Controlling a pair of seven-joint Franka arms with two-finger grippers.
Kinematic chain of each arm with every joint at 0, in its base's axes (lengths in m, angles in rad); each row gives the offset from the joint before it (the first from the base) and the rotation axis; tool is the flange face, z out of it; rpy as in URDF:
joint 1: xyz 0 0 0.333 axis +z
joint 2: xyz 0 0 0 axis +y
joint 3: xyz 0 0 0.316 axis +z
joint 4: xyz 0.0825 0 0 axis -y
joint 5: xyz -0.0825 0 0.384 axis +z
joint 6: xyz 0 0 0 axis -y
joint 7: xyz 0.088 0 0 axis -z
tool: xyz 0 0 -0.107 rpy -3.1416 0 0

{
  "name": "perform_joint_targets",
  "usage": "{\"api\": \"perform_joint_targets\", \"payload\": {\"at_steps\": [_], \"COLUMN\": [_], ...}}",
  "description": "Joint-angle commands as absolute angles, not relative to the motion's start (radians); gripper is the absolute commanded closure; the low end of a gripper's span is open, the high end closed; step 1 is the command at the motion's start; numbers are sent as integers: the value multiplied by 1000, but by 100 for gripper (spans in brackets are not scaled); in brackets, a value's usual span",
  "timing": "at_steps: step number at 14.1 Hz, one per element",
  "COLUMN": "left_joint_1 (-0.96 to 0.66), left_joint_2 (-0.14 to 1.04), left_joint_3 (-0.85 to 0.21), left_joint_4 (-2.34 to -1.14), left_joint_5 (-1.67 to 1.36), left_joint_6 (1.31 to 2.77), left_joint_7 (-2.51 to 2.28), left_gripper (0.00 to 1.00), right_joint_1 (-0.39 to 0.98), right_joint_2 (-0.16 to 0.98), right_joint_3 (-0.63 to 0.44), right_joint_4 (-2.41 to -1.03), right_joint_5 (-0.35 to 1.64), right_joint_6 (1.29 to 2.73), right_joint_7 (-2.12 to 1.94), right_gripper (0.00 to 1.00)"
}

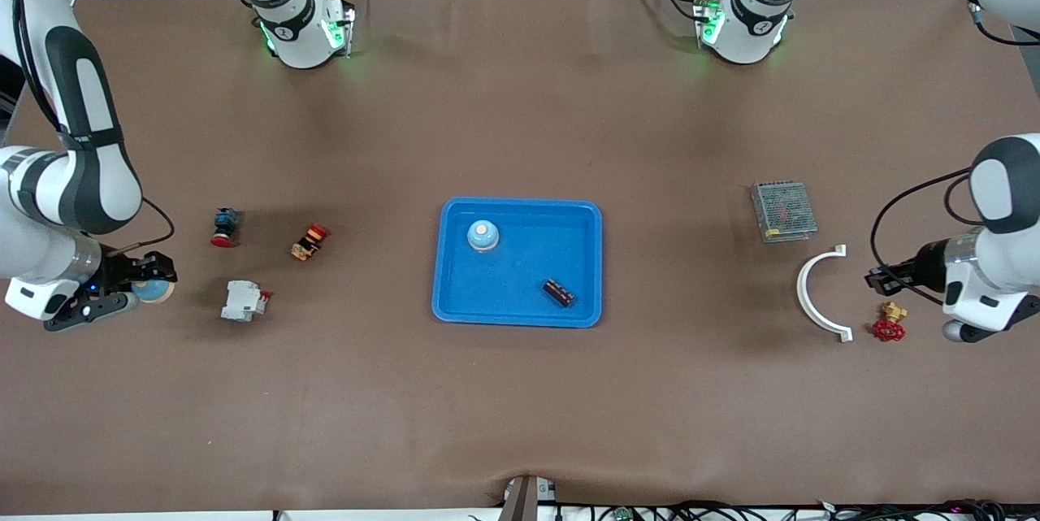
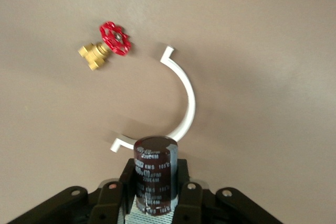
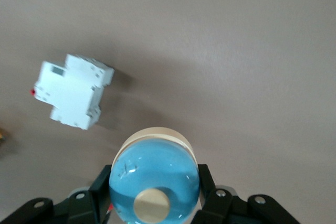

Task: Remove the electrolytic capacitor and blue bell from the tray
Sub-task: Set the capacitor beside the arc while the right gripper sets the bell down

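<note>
1. Front view first: a blue tray sits mid-table, and there is already a bell and a dark capacitor lying in it, well apart from each other.
2. The right gripper hovers at the right arm's end of the table, near the white circuit breaker. From the front you catch only a sliver of blue at its tip.
3. The right wrist view fills that in: the right gripper is clamped on a second blue bell, cream button facing the camera, cream base rim showing around it. The circuit breaker lies on the bare table close by.
4. Over at the left arm's end, the left gripper hangs beside the white curved bracket and above the red-handled brass valve. The front view hides what it carries.
5. The left wrist view settles it: the left gripper pinches a second dark capacitor, standing upright between the jaws, its printed sleeve legible only as pale lettering. The bracket and valve lie on the table below it.
6. Only the front view shows the rest in full: two red push-button switches near the breaker, and a metal mesh power supply near the bracket.
</note>
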State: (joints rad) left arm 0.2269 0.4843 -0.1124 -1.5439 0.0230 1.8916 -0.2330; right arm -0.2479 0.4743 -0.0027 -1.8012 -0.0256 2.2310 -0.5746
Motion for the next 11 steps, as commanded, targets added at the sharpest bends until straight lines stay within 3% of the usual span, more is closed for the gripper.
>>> {"api": "perform_joint_targets", "payload": {"at_steps": [1,11], "left_joint_1": [238,232], "left_joint_2": [527,687], "left_joint_3": [-123,-123], "left_joint_4": [-1546,-1563], "left_joint_5": [48,126], "left_joint_6": [1948,2134], "left_joint_7": [-143,-100], "left_gripper": [93,93], "right_joint_1": [-281,-307], "right_joint_2": [429,549], "right_joint_3": [14,14], "right_joint_4": [-1896,-1911], "right_joint_5": [-25,-25], "right_joint_6": [2293,2459], "right_joint_7": [-598,-598], "right_gripper": [100,100]}}
